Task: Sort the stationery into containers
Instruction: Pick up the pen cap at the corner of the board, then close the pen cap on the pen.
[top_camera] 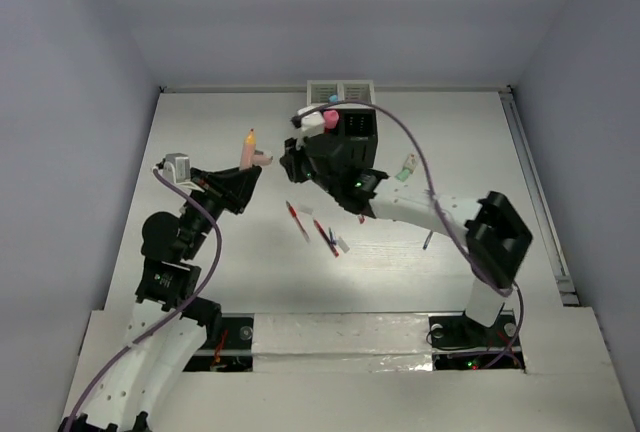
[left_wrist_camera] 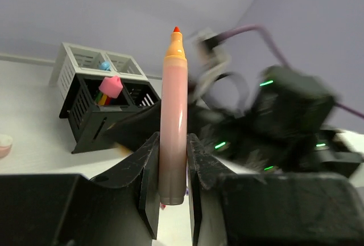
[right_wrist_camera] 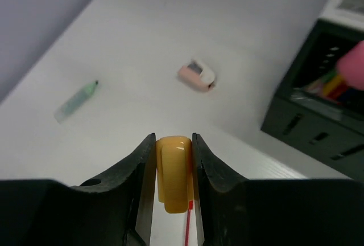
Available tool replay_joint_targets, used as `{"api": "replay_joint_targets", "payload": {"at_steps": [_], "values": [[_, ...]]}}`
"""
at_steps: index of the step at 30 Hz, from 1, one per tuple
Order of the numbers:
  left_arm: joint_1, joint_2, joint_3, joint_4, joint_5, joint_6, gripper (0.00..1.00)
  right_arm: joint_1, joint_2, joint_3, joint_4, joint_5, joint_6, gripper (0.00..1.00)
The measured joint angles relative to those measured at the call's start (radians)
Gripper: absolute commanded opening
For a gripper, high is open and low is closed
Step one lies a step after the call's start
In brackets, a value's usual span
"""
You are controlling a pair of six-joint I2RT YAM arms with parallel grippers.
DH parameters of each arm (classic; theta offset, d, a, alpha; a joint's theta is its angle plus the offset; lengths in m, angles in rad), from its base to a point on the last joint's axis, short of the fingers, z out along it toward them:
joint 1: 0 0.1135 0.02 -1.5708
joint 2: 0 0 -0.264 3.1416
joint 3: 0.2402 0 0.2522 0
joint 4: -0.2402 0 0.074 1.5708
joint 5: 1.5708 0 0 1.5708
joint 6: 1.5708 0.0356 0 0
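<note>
My left gripper (top_camera: 242, 176) (left_wrist_camera: 172, 143) is shut on an uncapped orange marker (top_camera: 248, 149) (left_wrist_camera: 173, 115) and holds it upright, tip up, above the table. My right gripper (top_camera: 294, 163) (right_wrist_camera: 173, 143) is shut on the orange cap (right_wrist_camera: 174, 172), just right of that marker. The black container (top_camera: 357, 134) (left_wrist_camera: 91, 115) (right_wrist_camera: 313, 109) holds a pink marker (top_camera: 330, 117) (left_wrist_camera: 111, 86) (right_wrist_camera: 352, 64). The white container (top_camera: 340, 90) (left_wrist_camera: 85, 64) joins it at the back and holds a light blue marker (left_wrist_camera: 105, 65). Thin red pens (top_camera: 297, 220) (top_camera: 325, 237) lie mid-table.
A pink and white eraser-like bit (right_wrist_camera: 196, 75) and a light green marker (right_wrist_camera: 77, 101) lie on the table ahead of the right gripper. A small white bit (top_camera: 343, 244), a light green piece (top_camera: 407, 167) and a dark pen (top_camera: 427, 240) also lie on the table.
</note>
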Motion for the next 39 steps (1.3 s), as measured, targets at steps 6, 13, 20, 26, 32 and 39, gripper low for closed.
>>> {"api": "replay_joint_targets", "payload": {"at_steps": [6,13,20,26,32,39], "values": [[-0.152,0.042,-0.164,0.193,-0.128,-0.034,0.0,-0.09,-0.237,-0.141,0.057,0.089,0.112,0.0],[-0.379,0.229,-0.196,0.414,-0.305,0.069,0.0,-0.226,-0.366,-0.237,0.119,0.039,0.301,0.0],[-0.4,0.364,-0.196,0.509,-0.358,0.138,0.0,-0.217,-0.378,-0.252,0.229,-0.042,0.407,0.0],[-0.4,0.393,-0.196,0.551,-0.352,0.161,0.0,-0.215,-0.374,-0.253,0.27,-0.106,0.454,0.0],[-0.4,0.425,-0.189,0.568,-0.334,0.166,0.0,-0.214,-0.354,-0.253,0.289,-0.138,0.473,0.0],[-0.4,0.446,-0.181,0.573,-0.313,0.166,0.0,-0.187,-0.33,-0.253,0.298,-0.151,0.474,0.0]]}}
